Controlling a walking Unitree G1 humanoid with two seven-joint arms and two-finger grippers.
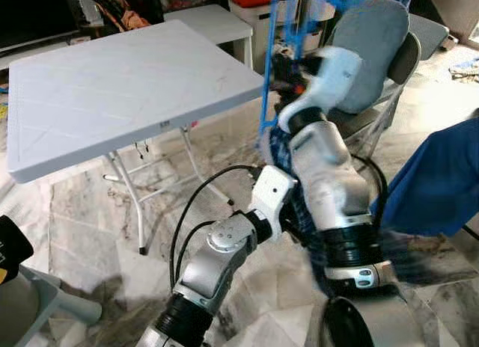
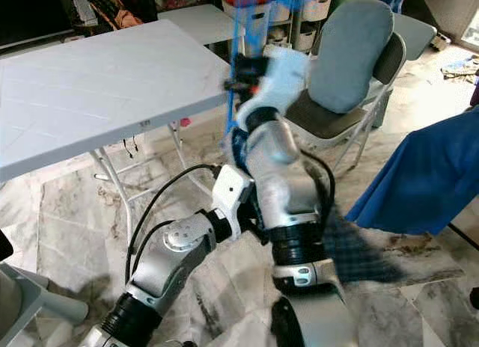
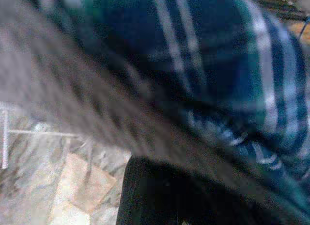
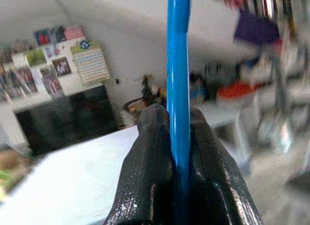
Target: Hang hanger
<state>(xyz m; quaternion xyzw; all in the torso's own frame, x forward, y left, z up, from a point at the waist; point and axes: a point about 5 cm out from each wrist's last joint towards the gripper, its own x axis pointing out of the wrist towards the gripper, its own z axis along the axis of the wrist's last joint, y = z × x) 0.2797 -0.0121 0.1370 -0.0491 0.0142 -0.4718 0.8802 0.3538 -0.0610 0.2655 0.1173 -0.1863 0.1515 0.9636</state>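
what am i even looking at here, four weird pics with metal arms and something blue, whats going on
This is a humanoid robot seen through its own cameras. The two wide pictures come from its head, looking down at its silver arms over a marble floor, with a white folding table and a grey chair nearby. The other two come from cameras on its wrists. The right gripper is raised and pinches a blue hanger between its black fingers. A dark plaid garment hangs from the left gripper down beside the arms; the left wrist camera sees it blurred and close up. A blue cloth hangs at the right.
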